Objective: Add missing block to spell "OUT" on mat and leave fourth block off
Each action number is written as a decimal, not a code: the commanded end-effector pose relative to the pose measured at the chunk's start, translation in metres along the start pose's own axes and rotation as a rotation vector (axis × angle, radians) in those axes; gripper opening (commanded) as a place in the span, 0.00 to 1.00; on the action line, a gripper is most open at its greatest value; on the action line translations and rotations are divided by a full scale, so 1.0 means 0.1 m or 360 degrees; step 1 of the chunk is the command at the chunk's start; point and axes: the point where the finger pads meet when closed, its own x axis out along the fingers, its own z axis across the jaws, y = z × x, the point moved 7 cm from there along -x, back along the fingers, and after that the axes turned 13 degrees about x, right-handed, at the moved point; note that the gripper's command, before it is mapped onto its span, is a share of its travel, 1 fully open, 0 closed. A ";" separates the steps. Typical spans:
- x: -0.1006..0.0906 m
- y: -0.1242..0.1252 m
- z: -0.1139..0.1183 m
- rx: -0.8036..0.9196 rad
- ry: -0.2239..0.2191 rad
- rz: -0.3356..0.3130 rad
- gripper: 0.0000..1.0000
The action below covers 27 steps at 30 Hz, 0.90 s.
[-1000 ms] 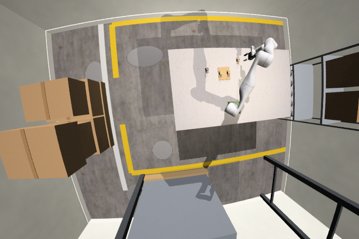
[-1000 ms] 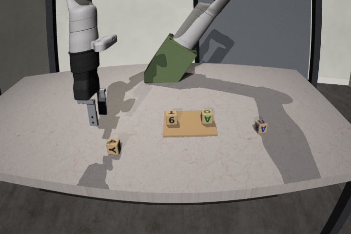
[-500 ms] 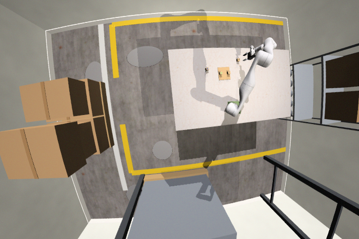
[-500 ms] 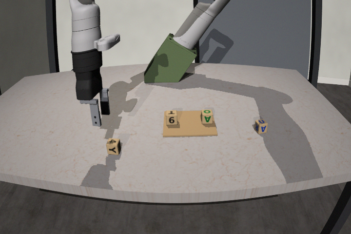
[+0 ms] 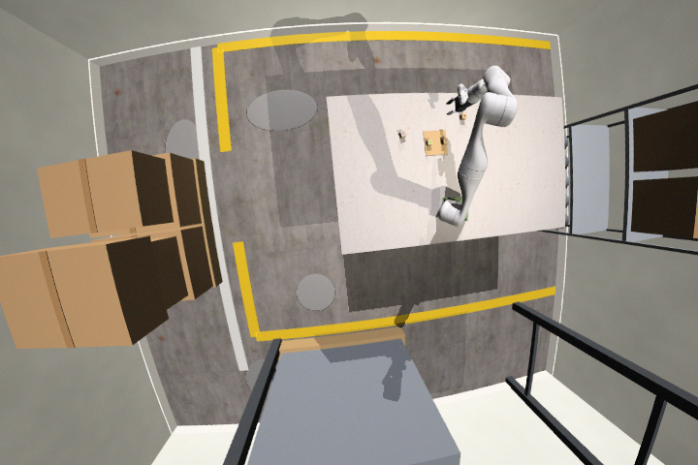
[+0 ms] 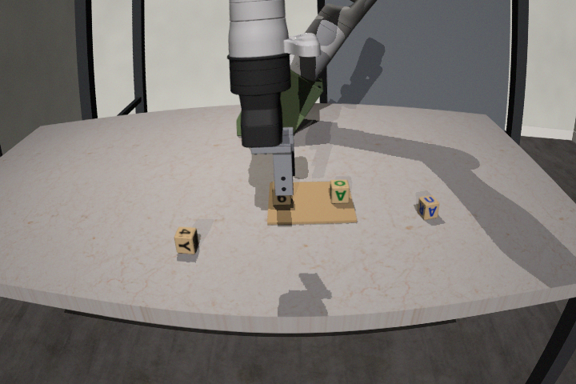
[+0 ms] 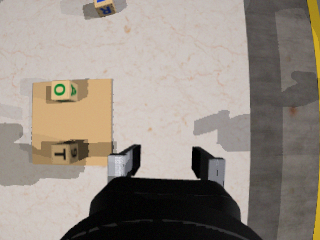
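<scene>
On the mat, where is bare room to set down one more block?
The mat has a bare patch in the middle, bordered by the O block at one end and the T block at the other. The open gripper hangs beside the mat's T end, so that side is crowded. The U block lies off the mat.

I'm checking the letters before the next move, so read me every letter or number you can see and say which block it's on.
"O" on top, "A" on the side: block on the mat.
"T" on top: mat block by the open gripper.
"U" on top, "A" on the side: block off the mat.
"4" on top, "Y" on the side: block on the table.
</scene>
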 end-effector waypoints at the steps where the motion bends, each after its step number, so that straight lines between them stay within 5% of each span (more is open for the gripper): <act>1: -0.15 0.56 -0.18 -0.0112 -0.0013 -0.0007 1.00; 13: -0.23 1.90 -1.33 -0.0395 0.0019 -0.0032 1.00; 27: -0.24 2.06 -1.59 -0.0448 0.0026 -0.0044 1.00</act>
